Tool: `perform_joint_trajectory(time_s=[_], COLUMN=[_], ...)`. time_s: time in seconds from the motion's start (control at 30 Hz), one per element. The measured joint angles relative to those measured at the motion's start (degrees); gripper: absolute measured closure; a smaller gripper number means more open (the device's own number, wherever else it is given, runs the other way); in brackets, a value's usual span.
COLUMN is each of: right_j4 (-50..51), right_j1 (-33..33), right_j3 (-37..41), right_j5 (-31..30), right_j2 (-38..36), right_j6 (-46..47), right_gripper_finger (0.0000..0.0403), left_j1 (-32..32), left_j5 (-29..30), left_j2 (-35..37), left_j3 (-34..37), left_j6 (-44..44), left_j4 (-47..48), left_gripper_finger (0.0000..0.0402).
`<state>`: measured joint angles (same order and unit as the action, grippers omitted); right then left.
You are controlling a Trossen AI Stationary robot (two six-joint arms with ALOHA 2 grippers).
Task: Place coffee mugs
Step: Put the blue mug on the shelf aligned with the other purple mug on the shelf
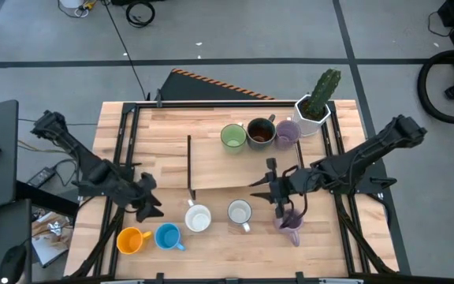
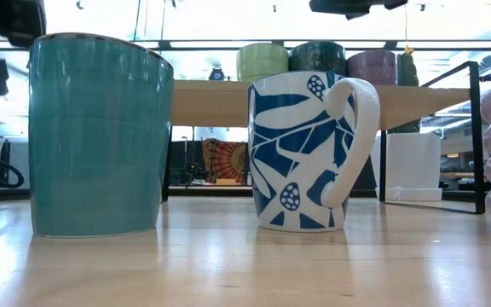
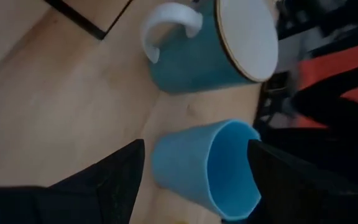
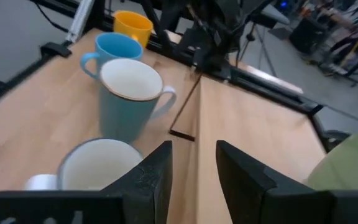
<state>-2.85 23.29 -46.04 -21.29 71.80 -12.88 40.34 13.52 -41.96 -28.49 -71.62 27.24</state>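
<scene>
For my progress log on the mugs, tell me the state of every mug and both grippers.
green mug: upright on shelf
dark brown mug: upright on shelf
shelf lavender mug: upright
table lavender mug: upright
orange mug: upright
blue mug: upright
teal mug: upright
patterned white mug: upright
left gripper: open
right gripper: partly open

Even bright overhead light; soft shadows; low view backlit by glaring windows; wrist views motion-blurred, foreground unfocused.

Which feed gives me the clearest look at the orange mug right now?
The high view: the orange mug shows whole from above, upright at the table's front left beside the blue mug. The right wrist view catches it farther off, partly behind the blue mug. The low and left wrist views do not show it.
</scene>
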Motion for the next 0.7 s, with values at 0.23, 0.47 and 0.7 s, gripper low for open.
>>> perform_joint_trajectory(time_s=[0.23, 0.47, 0.7], right_j4=[-2.0, -1.9, -2.1], right_j1=[-0.6, -1.6, -2.0], right_j3=[0.0, 0.0, 0.0], right_j5=[-1.5, -0.8, 1.9], right_j2=[0.7, 0.7, 0.7], right_j6=[-2.3, -1.8, -0.8], right_gripper_finger=[0.0273, 0.0273, 0.0273], left_j1=[2.4, 5.1, 6.5], left_j5=[-1.3, -1.3, -4.1], left_j2=[-10.0, -20.2, -27.3], left_j3=[-13.3, -23.6, -30.3], left_j6=[-2.5, -2.5, -4.9], left_j4=[13.8, 20.9, 22.6], left_gripper_finger=[0.0114, 0.0114, 0.0114])
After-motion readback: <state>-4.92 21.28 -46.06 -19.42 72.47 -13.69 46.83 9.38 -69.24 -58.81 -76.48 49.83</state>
